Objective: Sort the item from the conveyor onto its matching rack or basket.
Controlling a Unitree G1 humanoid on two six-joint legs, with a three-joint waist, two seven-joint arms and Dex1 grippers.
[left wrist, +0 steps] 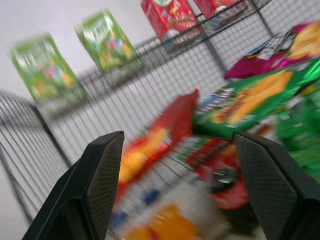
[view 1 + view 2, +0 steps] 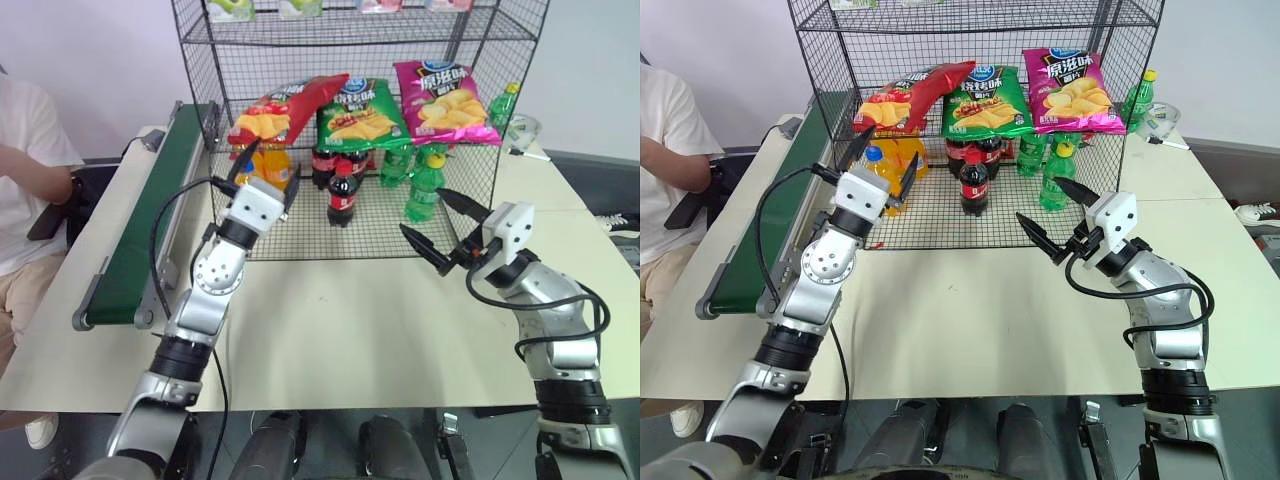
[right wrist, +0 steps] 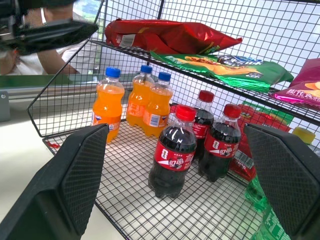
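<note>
The red chip bag (image 2: pixel 285 108) lies on the wire rack's (image 2: pixel 365 235) middle shelf at its left end, beside a green bag (image 2: pixel 362 115); nothing grips it. My left gripper (image 2: pixel 262 178) hangs open and empty just in front of the rack's left corner, below the red bag (image 1: pixel 165 127) and pointing up at it. My right gripper (image 2: pixel 422 212) stands open and empty over the table, before the rack's right front. The dark green conveyor (image 2: pixel 150 230) runs along the table's left side with nothing on the part I see.
A magenta-pink bag (image 2: pixel 445 100) lies right of the green one. Orange soda (image 3: pixel 107 107), cola (image 3: pixel 172 155) and green bottles (image 2: pixel 425 185) stand on the bottom shelf. A person (image 2: pixel 25 170) sits left of the conveyor. The beige table (image 2: pixel 340 320) spreads before the rack.
</note>
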